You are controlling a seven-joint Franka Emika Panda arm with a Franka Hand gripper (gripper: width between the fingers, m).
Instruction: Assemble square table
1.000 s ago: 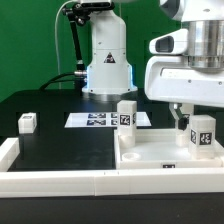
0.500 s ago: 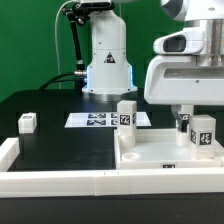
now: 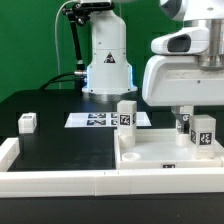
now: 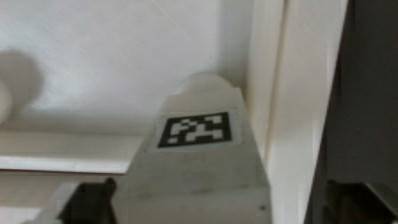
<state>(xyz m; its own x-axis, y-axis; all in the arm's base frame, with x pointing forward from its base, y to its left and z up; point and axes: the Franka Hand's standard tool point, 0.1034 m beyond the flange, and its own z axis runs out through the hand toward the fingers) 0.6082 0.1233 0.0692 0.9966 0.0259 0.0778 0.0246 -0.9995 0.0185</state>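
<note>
Now our jaws (image 3: 187,121) sit low over the near corner of the square table (image 3: 160,152), on the exterior view's right, straddling the tagged leg (image 3: 202,134) that stands there; in the wrist view that leg (image 4: 199,140) fills the space between the two dark fingers (image 4: 89,198). The pads are not yet pinching the leg but merely flanking it: the arm's white housing hides them from outside, but the wrist view shows their edges.

Compared with a moment ago, the wrist block has turned on the spot and the jaws appear to be drawing in on the leg. We judge that a grasp is beginning, ahead of turning or seating this leg in the slab.

A second leg (image 3: 126,114) stands upright on the slab's far-left corner, and a third (image 3: 27,122) lies well apart on the black worktop (image 3: 60,145). The marker board (image 3: 95,120) lies flat behind them, before the second arm's base (image 3: 107,72).

As for writing, we read none: only black-and-white square tags on the legs, the slab's edge and the board.
</note>
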